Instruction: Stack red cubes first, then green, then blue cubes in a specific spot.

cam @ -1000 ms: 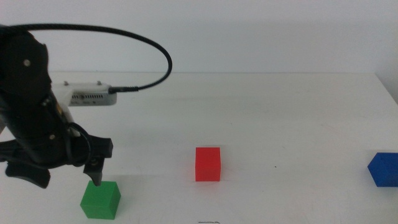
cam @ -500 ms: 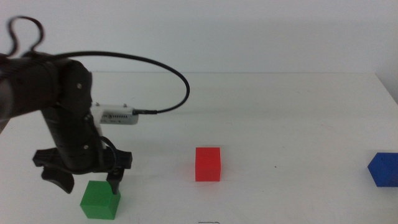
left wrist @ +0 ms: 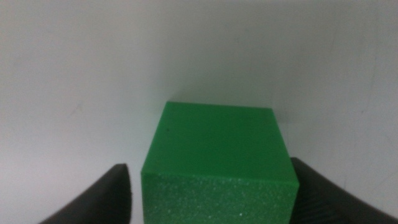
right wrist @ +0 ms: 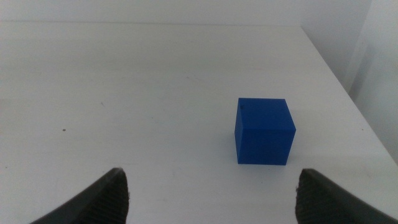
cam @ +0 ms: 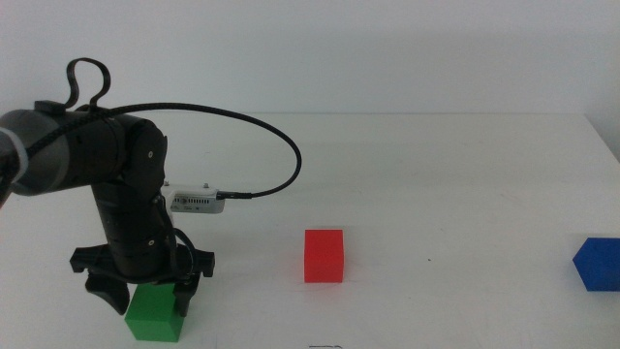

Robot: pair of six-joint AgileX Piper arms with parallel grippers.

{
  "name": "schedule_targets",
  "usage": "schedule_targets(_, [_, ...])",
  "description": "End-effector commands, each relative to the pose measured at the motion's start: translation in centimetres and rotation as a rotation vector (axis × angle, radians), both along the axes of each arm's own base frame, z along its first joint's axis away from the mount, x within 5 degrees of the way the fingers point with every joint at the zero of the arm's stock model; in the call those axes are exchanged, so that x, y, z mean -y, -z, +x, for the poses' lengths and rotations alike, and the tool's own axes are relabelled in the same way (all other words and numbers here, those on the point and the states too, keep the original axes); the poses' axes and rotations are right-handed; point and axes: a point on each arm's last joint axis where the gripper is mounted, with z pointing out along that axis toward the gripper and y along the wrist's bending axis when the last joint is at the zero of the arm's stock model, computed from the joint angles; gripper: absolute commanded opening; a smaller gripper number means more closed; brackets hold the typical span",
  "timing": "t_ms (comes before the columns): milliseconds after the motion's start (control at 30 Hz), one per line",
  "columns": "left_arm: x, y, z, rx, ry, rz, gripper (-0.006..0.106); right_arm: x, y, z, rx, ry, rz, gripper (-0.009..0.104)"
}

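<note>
Straddling the green cube point(cam: 154, 313) on the white counter point(cam: 436, 184), the left gripper point(cam: 145, 293) has wide fingers point(left wrist: 99, 202); right gripper point(right wrist: 211, 199) waits wide near the blue cube point(right wrist: 263, 130); red cube point(cam: 324, 255) sits mid-counter

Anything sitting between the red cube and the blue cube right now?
Nothing: in the middle view only bare white table lies between the red cube and the blue cube.

1. Setting: robot test bench, lab-like.
2. Plain white table point(cam: 436, 174), bare white wall point(cam: 387, 48) behind.
3. Only props: red cube point(cam: 324, 255), green cube point(cam: 153, 313), blue cube point(cam: 597, 263).
4. Black arm point(cam: 107, 184) with looped cable point(cam: 262, 145) works over it.
</note>
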Motion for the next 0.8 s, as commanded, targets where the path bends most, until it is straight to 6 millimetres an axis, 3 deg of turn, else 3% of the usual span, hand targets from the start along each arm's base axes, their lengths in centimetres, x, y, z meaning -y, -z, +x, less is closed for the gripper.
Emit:
schedule_targets(0, [0.1, -1.6, 0.1, 0.053, 0.001, -0.022, 0.071, 0.0, -1.4, 0.0, 0.119, 0.000, -0.014, 0.078])
schedule_targets(133, [0.1, -1.6, 0.1, 0.053, 0.001, -0.022, 0.045, 0.0, -1.4, 0.0, 0.119, 0.000, -0.014, 0.078])
schedule_targets(200, [0.2, -1.6, 0.1, 0.048, -0.008, -0.035, 0.028, 0.0, -1.4, 0.0, 0.119, 0.000, -0.014, 0.078])
schedule_targets(233, [0.3, -1.9, -0.1, 0.039, -0.018, -0.051, 0.014, 0.0, -1.4, 0.0, 0.119, 0.000, -0.014, 0.078])
schedule_targets(333, [0.6, -3.5, -0.2, 0.042, -0.052, -0.084, -0.002, 0.0, -1.4, 0.0, 0.119, 0.000, -0.014, 0.078])
schedule_targets(500, [2.5, -7.8, 0.3, 0.138, -0.050, -0.108, -0.002, 0.0, -1.4, 0.0, 0.119, 0.000, -0.014, 0.078])
schedule_targets(667, [6.9, -11.9, 1.1, 0.225, -0.026, -0.107, -0.002, 0.0, -1.4, 0.0, 0.119, 0.000, -0.014, 0.078])
schedule_targets(767, [9.7, -13.3, 1.8, 0.238, -0.017, -0.119, -0.002, 0.0, -1.4, 0.0, 0.119, 0.000, -0.014, 0.078])
